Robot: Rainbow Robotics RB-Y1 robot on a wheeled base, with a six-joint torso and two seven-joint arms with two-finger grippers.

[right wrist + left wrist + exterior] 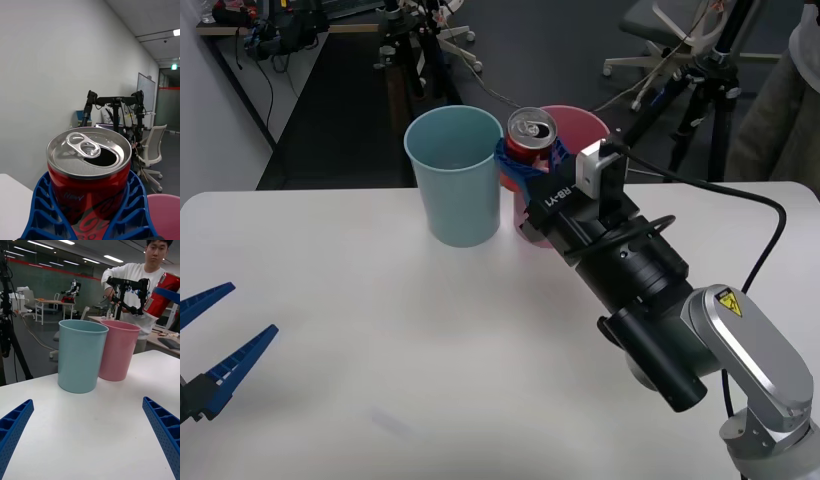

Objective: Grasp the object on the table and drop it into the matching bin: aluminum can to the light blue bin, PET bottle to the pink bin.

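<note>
The right tool (529, 160) is clamped on the aluminum can (530, 138), its blue ribbed fingers (132, 210) pressed against both sides of the red body, and it holds the can up in the air, well clear of the bench (380, 340). In the front view the can sits above the gap between the two bins, over the near edge of the pink bin (580, 125) and just beside the rim of the light blue bin (454, 175) — not yet over the blue opening. The can is roughly upright with its silver top and open pull tab showing, though the left wrist view suggests it is tilted a little. The two bins stand touching or nearly so at the far side of the bench, both open at the top. The left tool (210, 350) waits raised at the near left edge of the bench with its fingers apart, holding nothing. The step in hand looks like the carry: the grasp and lift are done, the drop is not. As I judge it, the next move calls for a shift toward the robot's left until the can hangs squarely over the light blue bin, and only then a release — letting go here would risk the pink bin or a bounce off a rim.
</note>
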